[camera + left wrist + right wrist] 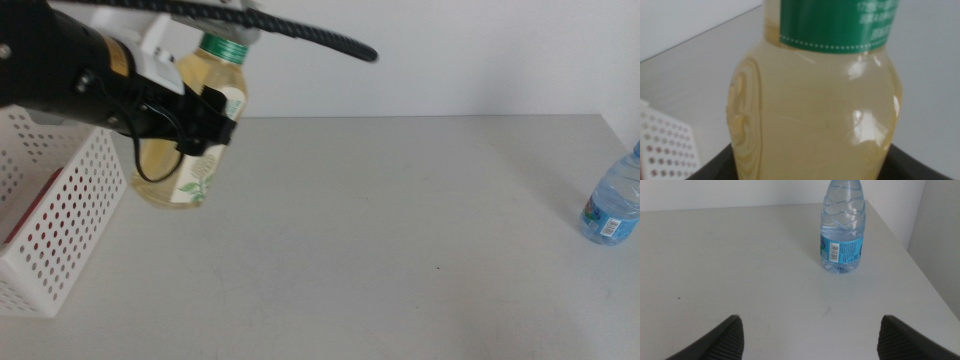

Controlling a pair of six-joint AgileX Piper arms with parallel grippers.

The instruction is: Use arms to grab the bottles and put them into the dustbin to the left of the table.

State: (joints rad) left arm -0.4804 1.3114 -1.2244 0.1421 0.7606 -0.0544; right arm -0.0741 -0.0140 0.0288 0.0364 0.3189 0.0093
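My left fingers (pixel 205 125) are clamping the tea bottle (pixel 190 150), hanging upright just beside the dustbin (pixel 60 225) (right fingers (pixel 805 337) waiting apart).

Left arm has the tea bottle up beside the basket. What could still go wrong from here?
The left gripper holds the yellow tea bottle beside the dustbin, not over it; released now, it would likely land on the table. The water bottle stands near the table's right edge; a clumsy approach could knock it off.
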